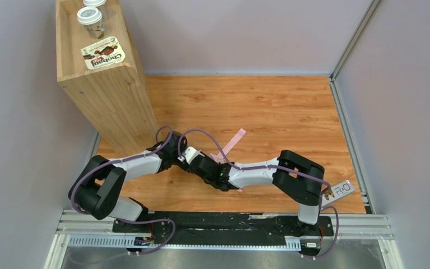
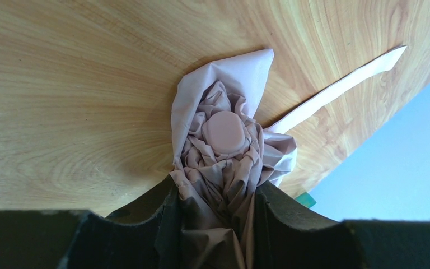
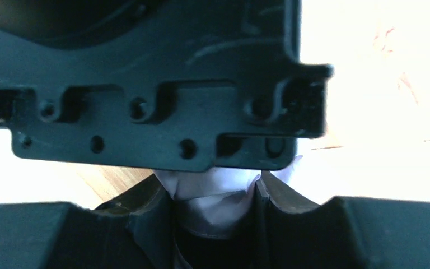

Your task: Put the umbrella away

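The umbrella (image 1: pixel 220 158) is a small bundle of pale pink fabric, mostly hidden under both grippers at the middle of the wooden table. Its thin pink strap (image 1: pixel 232 143) trails toward the back right. In the left wrist view the crumpled bundle (image 2: pixel 224 145) with a round pink end cap sits between the jaws, and the strap (image 2: pixel 341 84) lies flat on the table. My left gripper (image 2: pixel 215 193) (image 1: pixel 190 159) is shut on the fabric. My right gripper (image 3: pixel 215 188) (image 1: pixel 213 172) is shut on pale fabric (image 3: pixel 218 196) too, with the left gripper's black body (image 3: pixel 157 84) close in front.
A tall wooden box (image 1: pixel 106 95) stands at the back left, with two lidded cups (image 1: pixel 91 17) and a Chobani pack (image 1: pixel 103 56) on top. Grey walls close in the table on three sides. A white tag (image 1: pixel 341 189) lies at the right front edge.
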You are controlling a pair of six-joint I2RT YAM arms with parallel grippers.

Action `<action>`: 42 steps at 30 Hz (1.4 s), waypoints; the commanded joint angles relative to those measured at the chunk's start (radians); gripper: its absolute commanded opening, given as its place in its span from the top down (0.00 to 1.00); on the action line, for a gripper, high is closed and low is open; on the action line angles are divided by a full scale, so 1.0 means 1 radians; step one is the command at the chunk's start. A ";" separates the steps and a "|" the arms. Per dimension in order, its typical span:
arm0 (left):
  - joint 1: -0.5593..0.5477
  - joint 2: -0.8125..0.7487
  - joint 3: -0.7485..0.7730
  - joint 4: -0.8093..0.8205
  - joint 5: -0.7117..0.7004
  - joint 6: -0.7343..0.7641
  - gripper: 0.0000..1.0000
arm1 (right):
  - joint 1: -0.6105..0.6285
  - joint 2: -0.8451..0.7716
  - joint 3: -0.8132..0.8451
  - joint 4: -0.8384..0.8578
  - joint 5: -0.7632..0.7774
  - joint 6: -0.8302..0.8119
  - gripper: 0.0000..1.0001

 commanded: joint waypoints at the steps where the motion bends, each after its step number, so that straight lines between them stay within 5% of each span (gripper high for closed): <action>1: -0.005 0.008 -0.035 -0.253 -0.050 0.118 0.99 | -0.103 0.019 -0.089 -0.006 -0.186 0.095 1.00; 5: -0.001 -0.051 -0.065 -0.153 -0.058 0.167 0.51 | -0.169 -0.012 -0.158 0.046 -0.382 0.140 1.00; 8: -0.001 -0.121 -0.079 -0.143 -0.102 0.196 0.27 | -0.222 -0.018 -0.187 0.092 -0.532 0.163 1.00; 17: 0.033 -0.241 -0.130 -0.080 -0.104 0.277 0.21 | -0.380 0.015 -0.224 0.173 -0.882 0.237 1.00; 25: 0.024 -0.083 -0.098 0.005 -0.010 0.290 0.21 | -0.475 0.127 -0.173 0.209 -1.152 0.324 1.00; 34: -0.018 0.033 -0.078 0.080 -0.032 0.262 0.31 | -0.520 0.195 -0.098 0.174 -1.315 0.359 1.00; 37: -0.022 0.082 -0.095 0.147 -0.008 0.239 0.47 | -0.523 0.207 -0.086 0.174 -1.341 0.372 1.00; 42: -0.024 0.110 -0.113 0.164 -0.005 0.211 0.98 | -0.523 0.201 -0.077 0.137 -1.325 0.366 1.00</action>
